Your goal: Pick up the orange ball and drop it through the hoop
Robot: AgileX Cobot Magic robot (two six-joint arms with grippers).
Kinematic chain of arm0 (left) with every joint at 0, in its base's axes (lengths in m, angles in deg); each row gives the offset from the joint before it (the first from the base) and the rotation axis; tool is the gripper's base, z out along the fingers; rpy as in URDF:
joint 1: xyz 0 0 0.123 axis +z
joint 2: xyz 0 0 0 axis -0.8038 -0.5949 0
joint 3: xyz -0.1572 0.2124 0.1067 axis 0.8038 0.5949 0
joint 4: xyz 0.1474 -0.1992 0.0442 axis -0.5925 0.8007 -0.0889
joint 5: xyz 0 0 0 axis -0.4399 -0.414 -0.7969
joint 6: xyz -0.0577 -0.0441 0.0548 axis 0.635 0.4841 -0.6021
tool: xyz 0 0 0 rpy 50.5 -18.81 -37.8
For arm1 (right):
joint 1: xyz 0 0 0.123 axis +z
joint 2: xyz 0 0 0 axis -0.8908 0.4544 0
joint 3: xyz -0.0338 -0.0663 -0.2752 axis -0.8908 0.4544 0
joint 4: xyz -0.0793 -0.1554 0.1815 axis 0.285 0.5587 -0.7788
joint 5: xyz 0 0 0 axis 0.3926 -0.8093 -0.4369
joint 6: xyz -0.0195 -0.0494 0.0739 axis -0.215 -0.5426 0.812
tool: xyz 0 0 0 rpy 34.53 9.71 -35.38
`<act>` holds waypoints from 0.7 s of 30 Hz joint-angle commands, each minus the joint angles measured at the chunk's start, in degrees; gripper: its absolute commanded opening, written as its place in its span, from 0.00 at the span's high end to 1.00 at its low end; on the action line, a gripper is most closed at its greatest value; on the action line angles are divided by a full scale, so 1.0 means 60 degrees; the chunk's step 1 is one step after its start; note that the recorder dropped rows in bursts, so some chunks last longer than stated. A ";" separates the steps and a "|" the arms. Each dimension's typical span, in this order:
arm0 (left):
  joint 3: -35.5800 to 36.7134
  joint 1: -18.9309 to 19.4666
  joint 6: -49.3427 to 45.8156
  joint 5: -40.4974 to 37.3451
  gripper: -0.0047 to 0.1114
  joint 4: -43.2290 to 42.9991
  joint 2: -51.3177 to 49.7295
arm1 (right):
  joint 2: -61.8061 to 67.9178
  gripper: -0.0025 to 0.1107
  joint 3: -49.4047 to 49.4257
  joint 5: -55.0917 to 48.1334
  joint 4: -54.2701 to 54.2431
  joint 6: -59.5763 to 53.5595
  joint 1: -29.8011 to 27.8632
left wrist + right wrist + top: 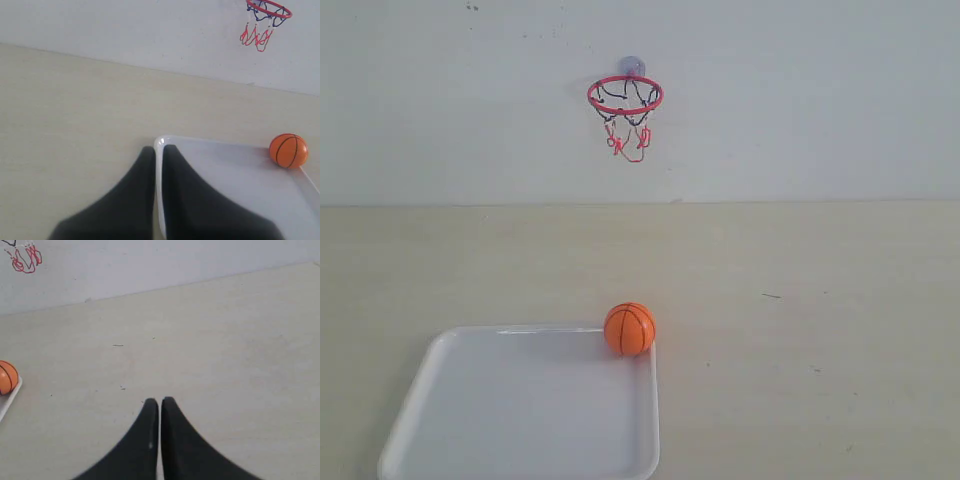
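The orange ball (629, 329) rests in the far right corner of a white tray (520, 420); it also shows in the left wrist view (288, 150) and at the edge of the right wrist view (7, 377). The hoop (625, 97) with its red ring and string net hangs on the back wall by a suction cup, seen too as the hoop (266, 15) and its net (24, 259). My left gripper (158, 148) is shut, pointing toward the tray's far left corner. My right gripper (160, 401) is shut over bare table, well right of the ball. Neither gripper appears in the exterior view.
The white tray's rim (159, 170) runs under the left fingers. A pale wooden table (800, 280) spreads to the right and behind the tray. A plain white wall (820, 100) stands at the back.
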 commanded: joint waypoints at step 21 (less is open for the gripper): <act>0.0028 0.0019 0.0056 -0.0021 0.92 -0.0049 0.0026 | -0.0049 0.97 -0.0398 0.9986 0.0038 0.0234 -0.0076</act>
